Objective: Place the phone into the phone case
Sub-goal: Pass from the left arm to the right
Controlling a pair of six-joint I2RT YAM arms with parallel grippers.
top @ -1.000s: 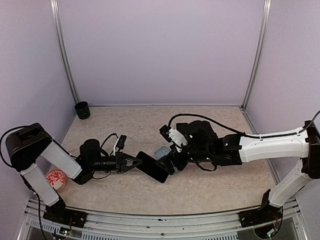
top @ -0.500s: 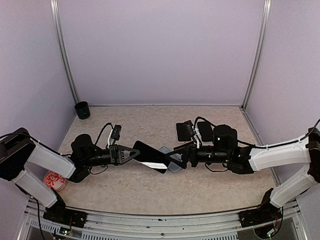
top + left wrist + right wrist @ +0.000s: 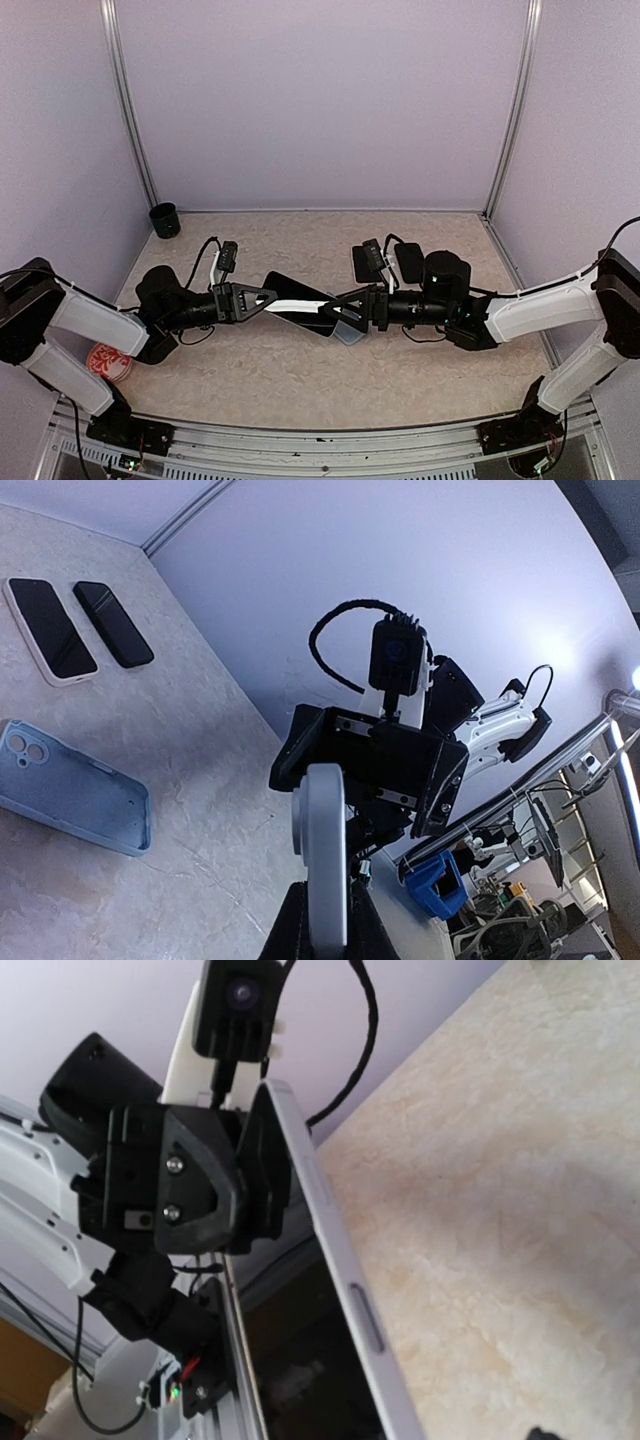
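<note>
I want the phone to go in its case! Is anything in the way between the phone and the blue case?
Nothing lies in the case; it sits bare on the table. The left gripper holds the phone up in the air. Only the right gripper, open at the phone's far end, hangs above the case.

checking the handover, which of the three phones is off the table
The phone clamped in the left gripper, up in the air. The white-edged phone and the bare black phone lie flat on the table.
</note>
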